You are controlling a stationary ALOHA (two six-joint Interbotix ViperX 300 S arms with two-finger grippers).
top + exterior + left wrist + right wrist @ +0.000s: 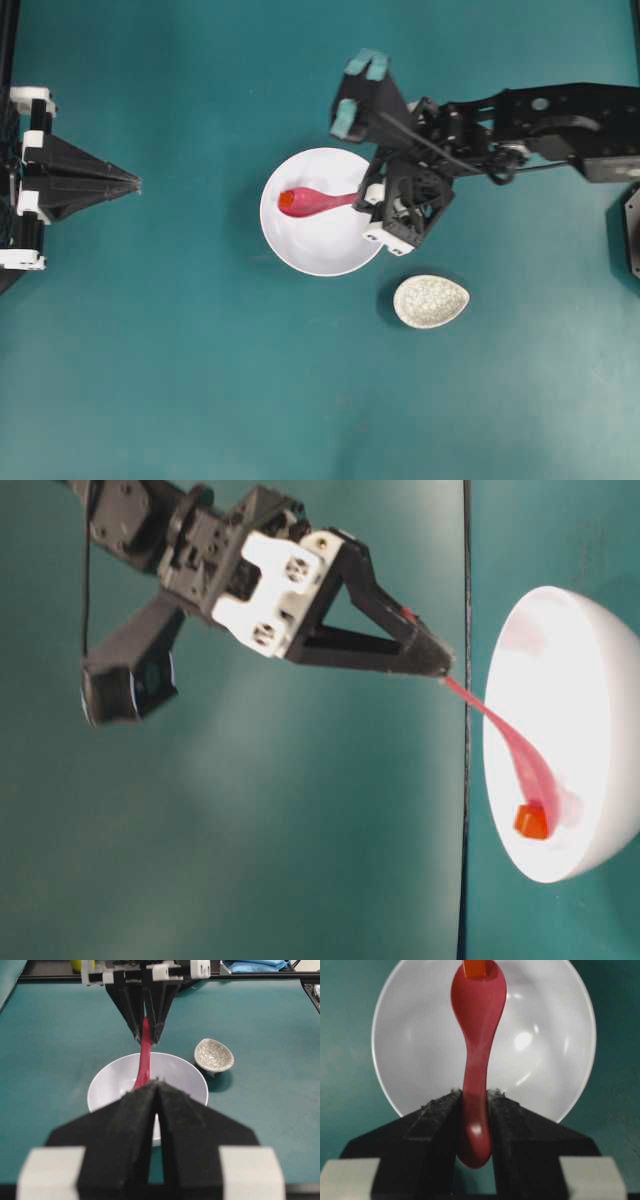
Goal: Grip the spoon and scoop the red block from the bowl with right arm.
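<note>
- The right hand [368, 196] clamps the handle of the spoon [318, 201] at the rim of the bowl [322, 250].
- The spoon's scoop sits inside the bowl, touching the red block [286, 199].
- The left hand [134, 183] is closed, empty, well away from the bowl.
- A speckled dish [431, 301] sits near the bowl on the counter [200, 380].

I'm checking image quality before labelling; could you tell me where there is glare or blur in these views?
Right wrist view: bright highlights on the bowl, the spoon glossy. Table-level view: bowl overexposed, right gripper slightly soft. Left wrist view: left gripper blurred up close. Overhead view: evenly lit, soft shadow beside the speckled dish.
</note>
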